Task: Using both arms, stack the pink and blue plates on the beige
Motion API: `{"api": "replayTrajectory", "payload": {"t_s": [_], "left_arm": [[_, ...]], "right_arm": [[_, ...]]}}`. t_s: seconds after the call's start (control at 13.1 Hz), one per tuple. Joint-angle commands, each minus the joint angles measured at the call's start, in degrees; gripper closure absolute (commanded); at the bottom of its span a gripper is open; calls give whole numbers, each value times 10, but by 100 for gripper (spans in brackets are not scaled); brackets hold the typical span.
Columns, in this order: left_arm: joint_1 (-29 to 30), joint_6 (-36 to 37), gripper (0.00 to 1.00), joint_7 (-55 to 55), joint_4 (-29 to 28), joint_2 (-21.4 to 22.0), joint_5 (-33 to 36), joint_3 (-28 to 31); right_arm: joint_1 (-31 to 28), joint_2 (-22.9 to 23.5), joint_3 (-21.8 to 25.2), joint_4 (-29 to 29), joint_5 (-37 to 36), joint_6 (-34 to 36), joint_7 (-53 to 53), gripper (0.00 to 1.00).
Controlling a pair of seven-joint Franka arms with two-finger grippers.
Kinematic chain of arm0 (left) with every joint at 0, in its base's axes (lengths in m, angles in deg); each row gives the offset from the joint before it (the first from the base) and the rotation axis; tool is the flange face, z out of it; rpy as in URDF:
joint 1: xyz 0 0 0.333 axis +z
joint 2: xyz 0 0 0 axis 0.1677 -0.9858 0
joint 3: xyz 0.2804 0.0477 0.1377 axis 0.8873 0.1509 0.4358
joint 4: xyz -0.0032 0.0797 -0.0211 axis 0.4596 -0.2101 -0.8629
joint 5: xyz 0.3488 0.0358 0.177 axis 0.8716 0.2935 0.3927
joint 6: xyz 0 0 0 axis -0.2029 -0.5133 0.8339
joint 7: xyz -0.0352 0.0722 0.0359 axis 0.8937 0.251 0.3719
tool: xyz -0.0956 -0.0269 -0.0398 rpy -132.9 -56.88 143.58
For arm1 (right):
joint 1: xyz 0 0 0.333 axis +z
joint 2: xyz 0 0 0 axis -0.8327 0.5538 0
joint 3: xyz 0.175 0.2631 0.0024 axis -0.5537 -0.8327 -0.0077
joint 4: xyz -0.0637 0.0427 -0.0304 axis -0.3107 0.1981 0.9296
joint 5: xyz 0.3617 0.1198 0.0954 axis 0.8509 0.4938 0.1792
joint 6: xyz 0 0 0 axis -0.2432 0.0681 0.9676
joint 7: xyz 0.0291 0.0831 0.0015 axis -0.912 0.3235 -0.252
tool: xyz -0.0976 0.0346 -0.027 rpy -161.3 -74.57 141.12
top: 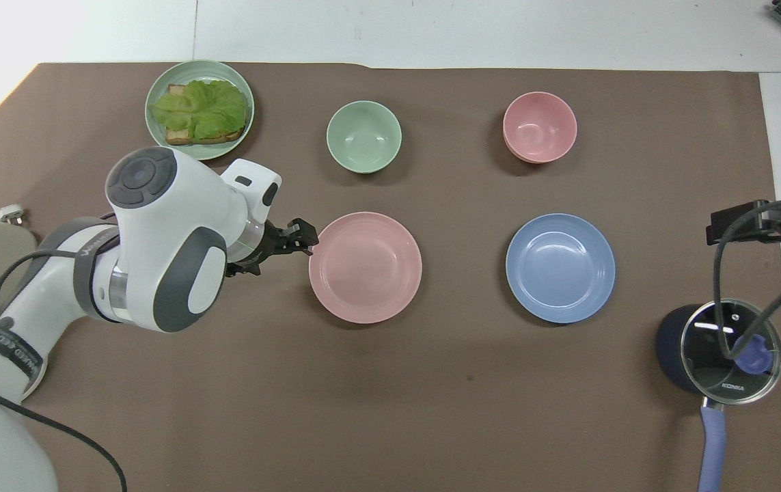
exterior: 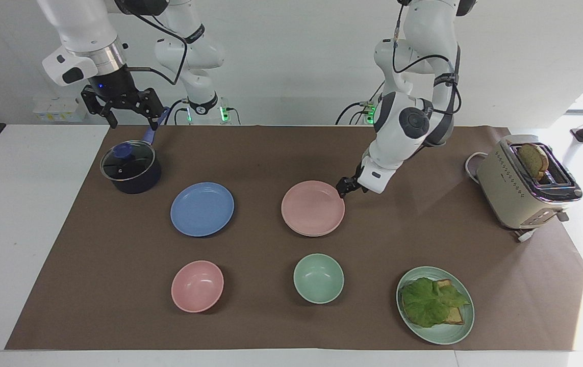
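Note:
The pink plate (exterior: pixel 313 208) (top: pixel 365 266) lies flat on the beige plate, which it covers almost fully. Only a thin pale edge of the beige plate (exterior: pixel 311 235) shows under the pink rim. My left gripper (exterior: pixel 345 186) (top: pixel 300 237) is open, low beside the pink plate's rim on the left arm's side, holding nothing. The blue plate (exterior: pixel 202 209) (top: pixel 560 267) rests alone on the mat beside the stack, toward the right arm's end. My right gripper (exterior: pixel 134 121) waits open, raised near the pot.
A dark pot with a glass lid (exterior: pixel 130 165) (top: pixel 718 348) sits near the right arm. A pink bowl (exterior: pixel 197 286), a green bowl (exterior: pixel 318 278) and a green plate with lettuce and toast (exterior: pixel 435 304) line the edge farthest from the robots. A toaster (exterior: pixel 526 183) stands at the left arm's end.

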Motion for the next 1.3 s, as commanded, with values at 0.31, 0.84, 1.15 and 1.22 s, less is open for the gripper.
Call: {"api": "replayTrajectory", "payload": {"t_s": [0.31,0.84,1.15,1.22], "left_arm": [[131,82,0,-240,76,52,86,10],[156,207,0,-317,174,87,111,15],[155,206,0,-316,173,93,111,15],[155,206,0,-317,172,93,111,15]], "right_arm": [[-4,-10,0,12,1,-9,-9,0],[-4,-10,0,12,1,-9,-8,0],[-4,-10,0,12,1,-9,-8,0],[-4,-10,0,12,1,-9,-8,0]]}}
